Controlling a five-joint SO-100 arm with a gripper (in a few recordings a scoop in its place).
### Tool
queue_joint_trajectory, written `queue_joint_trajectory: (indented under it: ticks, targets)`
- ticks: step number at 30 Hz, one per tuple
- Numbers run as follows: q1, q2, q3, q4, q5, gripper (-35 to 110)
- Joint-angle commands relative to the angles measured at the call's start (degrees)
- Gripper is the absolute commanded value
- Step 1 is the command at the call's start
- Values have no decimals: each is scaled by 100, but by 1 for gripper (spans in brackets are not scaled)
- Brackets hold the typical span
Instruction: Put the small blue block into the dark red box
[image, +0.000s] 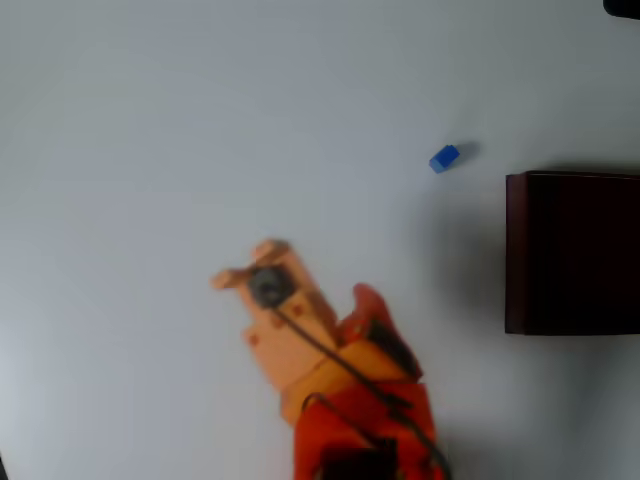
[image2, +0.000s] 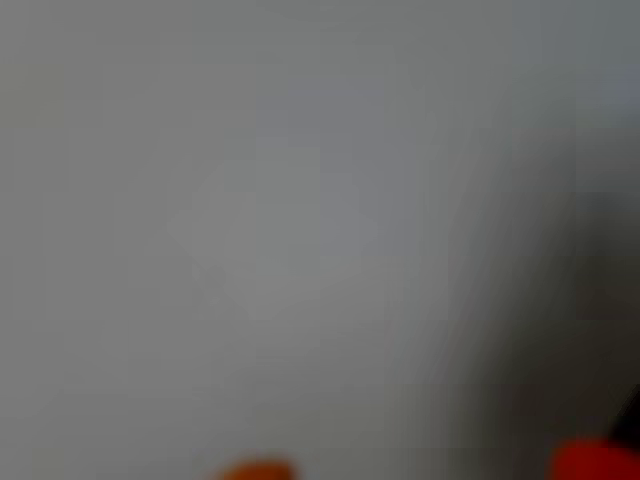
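So I'm right at the start here, nothing picked up yet. In the overhead view my end effector (image: 243, 262) sits over bare tabletop (image: 150, 120), well apart from the small blue block (image: 445, 158), which is up and to the right of me. I honestly can't tell if my fingers are spread or pressed together, since the view's too soft and the wrist view is just a grey blur with orange bits at the bottom edge. The block is a tiny bright blue chunk lying free on the tabletop, near the upper left corner of the dark red box (image: 575, 252) but not touching it. Next move as I see it: swing right, get over the block, come down around it.
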Motion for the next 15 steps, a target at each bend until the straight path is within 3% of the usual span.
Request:
queue_joint_trajectory:
  ticks: [1, 7, 15]
  targets:
    - [475, -984, -1213, 369, 580, 14]
    - [976, -2795, -2795, 1055, 1898, 19]
    - [1116, -3419, -3199, 1151, 4395, 23]
